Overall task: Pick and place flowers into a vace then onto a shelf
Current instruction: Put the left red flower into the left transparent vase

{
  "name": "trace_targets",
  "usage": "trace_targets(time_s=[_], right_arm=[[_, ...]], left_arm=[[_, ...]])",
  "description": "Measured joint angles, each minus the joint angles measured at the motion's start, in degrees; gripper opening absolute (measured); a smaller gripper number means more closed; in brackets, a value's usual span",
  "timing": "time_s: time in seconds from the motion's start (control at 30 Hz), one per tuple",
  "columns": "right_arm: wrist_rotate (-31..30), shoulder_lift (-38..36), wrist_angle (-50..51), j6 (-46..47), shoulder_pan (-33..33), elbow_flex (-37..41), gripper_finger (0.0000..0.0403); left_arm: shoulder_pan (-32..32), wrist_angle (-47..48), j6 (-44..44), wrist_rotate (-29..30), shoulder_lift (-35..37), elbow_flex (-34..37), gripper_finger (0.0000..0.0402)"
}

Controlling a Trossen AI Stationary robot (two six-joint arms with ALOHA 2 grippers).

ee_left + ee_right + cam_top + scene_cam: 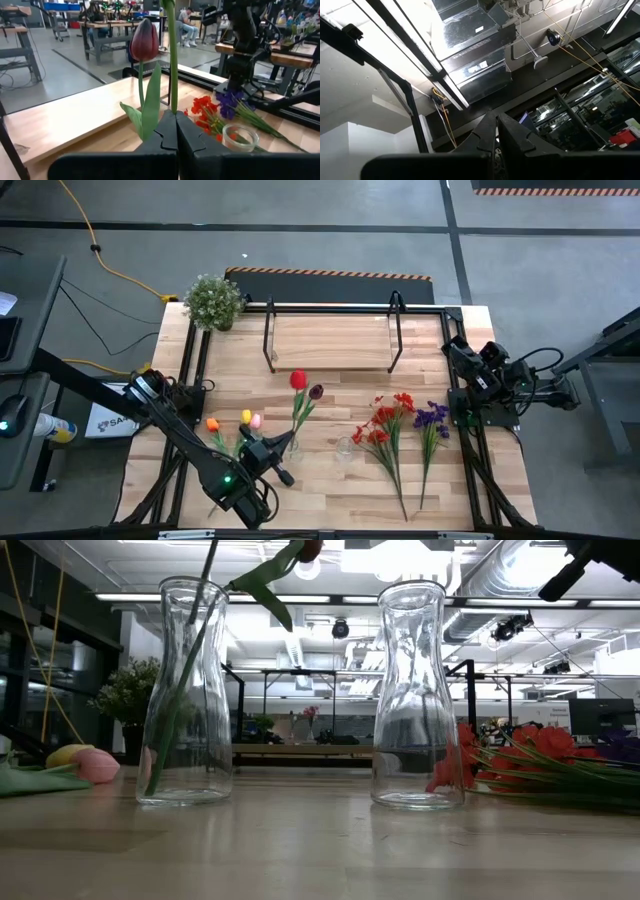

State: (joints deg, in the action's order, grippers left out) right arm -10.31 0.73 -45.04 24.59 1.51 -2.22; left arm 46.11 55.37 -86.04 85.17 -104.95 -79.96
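Observation:
My left gripper is shut on a green stem over the near-left vase. The red tulip and a maroon tulip rise side by side there, and green stems reach down into that vase. A second glass vase stands empty to its right. Orange, yellow and pink tulips lie flat at the left. Red sprays and purple sprays lie at the right. The shelf stands at the far middle. My right gripper waits shut at the right edge, pointing up. My left gripper pinches one upright green stem between its two fingers, some way below the blossom, which is above the wrist picture. The fingers come level from the table's near left and lie across the stem. The stem stands nearly upright above the vase.
A bushy potted plant stands at the far left corner beside the shelf. The empty vase's rim is close to the right of my left gripper. Bare planks lie along the near edge.

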Motion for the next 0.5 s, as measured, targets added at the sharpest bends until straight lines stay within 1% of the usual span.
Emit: trace_targets(time_s=[0.3,0.5], right_arm=[[0.0,0.0,0.0,0.0,0.0,0.0,0.0012],[0.0,0.0,0.0,0.0,0.0,0.0,0.0012]], left_arm=[[0.0,0.0,0.0,-4.5,0.0,0.1,0.0020],[0.0,-3.3,-1.4,-7.8,0.0,2.8,0.0033]])
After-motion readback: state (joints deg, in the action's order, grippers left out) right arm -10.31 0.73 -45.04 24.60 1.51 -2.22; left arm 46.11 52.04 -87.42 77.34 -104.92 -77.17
